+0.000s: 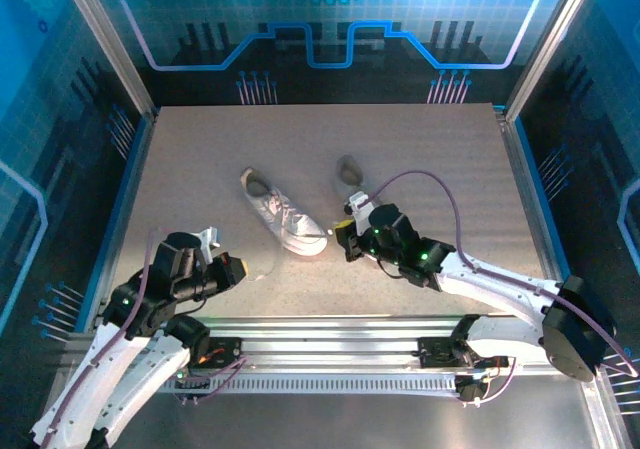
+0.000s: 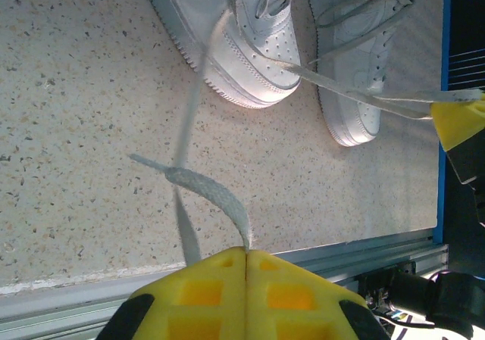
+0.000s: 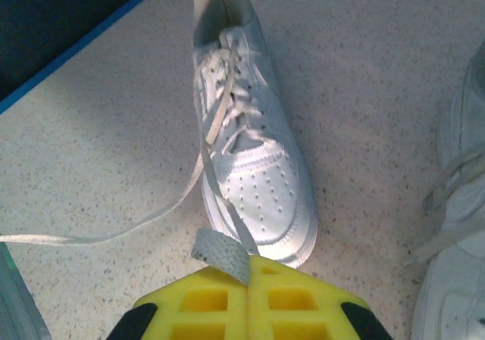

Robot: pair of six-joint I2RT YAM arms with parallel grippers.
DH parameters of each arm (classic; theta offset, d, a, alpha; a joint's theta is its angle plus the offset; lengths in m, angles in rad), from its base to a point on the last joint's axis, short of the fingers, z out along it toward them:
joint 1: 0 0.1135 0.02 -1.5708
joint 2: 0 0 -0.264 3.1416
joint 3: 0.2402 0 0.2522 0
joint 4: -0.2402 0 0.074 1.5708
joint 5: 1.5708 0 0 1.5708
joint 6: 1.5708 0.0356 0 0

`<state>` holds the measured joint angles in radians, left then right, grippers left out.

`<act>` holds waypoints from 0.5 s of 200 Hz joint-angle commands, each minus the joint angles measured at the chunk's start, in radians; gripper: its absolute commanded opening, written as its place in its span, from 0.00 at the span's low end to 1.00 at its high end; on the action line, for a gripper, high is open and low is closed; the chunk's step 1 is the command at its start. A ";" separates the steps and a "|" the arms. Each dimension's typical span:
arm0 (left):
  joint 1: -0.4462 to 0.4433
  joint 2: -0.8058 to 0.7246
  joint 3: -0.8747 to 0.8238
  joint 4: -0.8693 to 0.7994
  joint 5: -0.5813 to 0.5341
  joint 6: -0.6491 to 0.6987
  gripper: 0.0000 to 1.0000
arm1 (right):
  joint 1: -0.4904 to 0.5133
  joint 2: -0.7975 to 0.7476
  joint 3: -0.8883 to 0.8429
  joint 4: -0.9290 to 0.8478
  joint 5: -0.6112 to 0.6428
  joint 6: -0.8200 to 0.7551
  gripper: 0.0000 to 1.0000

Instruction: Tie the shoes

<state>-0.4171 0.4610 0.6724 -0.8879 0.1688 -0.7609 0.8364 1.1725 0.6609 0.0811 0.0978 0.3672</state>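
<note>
Top external: shoes [image 1: 285, 219] position?
— Mid surface [image 1: 200, 149], side by side. Fingers pressed together on both: left tool [image 2: 246, 258] pinches a lace [image 2: 216, 196], right tool [image 3: 248, 270] the second lace [image 3: 223, 253], same shoe.

The far strip of the worktop [image 1: 300, 134] lies open from left edge to right edge, and so does a strip along the left edge. The middle is blocked — a shoe [image 1: 285, 219] lies aslant there, the second shoe [image 1: 350, 169] just beside it toward the right. A lace [image 2: 220, 196] runs from the shoe to my left claw [image 2: 246, 258], which pinches it, barring the near-left ground. The other lace [image 3: 223, 253] is pinched in my right claw [image 3: 248, 268], close to the toe. My right arm [image 1: 490, 279] crosses the near right corner.
</note>
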 commanded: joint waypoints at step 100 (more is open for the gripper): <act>-0.004 0.202 0.122 0.086 0.126 0.319 0.00 | 0.035 0.126 0.067 -0.279 -0.088 0.058 0.35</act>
<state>-0.4171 0.5980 0.7399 -0.8333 0.2504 -0.5697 0.8604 1.3094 0.6682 -0.1226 -0.0055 0.4110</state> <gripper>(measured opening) 0.050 0.330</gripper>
